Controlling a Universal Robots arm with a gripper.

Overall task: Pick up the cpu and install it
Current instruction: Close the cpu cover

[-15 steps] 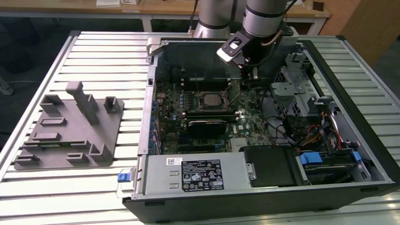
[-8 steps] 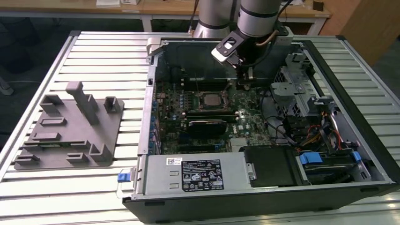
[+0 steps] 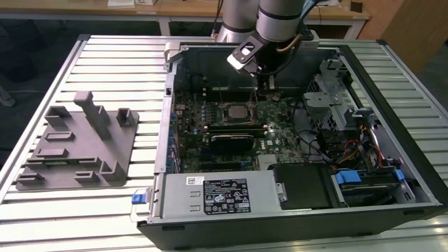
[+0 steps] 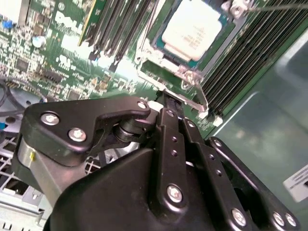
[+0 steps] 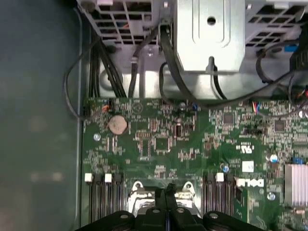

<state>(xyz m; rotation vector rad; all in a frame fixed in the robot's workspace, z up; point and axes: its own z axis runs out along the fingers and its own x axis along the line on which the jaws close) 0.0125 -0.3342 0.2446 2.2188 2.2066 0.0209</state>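
My fingers (image 4: 169, 130) were clenched together on nothing, gripper (image 3: 260, 90) tip just beside the motherboard socket (image 4: 144, 54). The cpu (image 4: 192, 29) lay seated in it. Placing looked done, I judged. Any next move needed clearance from the socket frame.

The cpu (image 4: 192, 28) shows a silver-white top with a darker rim, the motherboard (image 5: 159, 144) is green with fine pale traces and black slots (image 5: 100, 204), the pincer (image 5: 168, 192) is matt black with silver screw heads (image 4: 174, 193), the tray (image 3: 66, 157) is plain grey, and the surface (image 3: 105, 63) is silver-grey with parallel ribbed slats.
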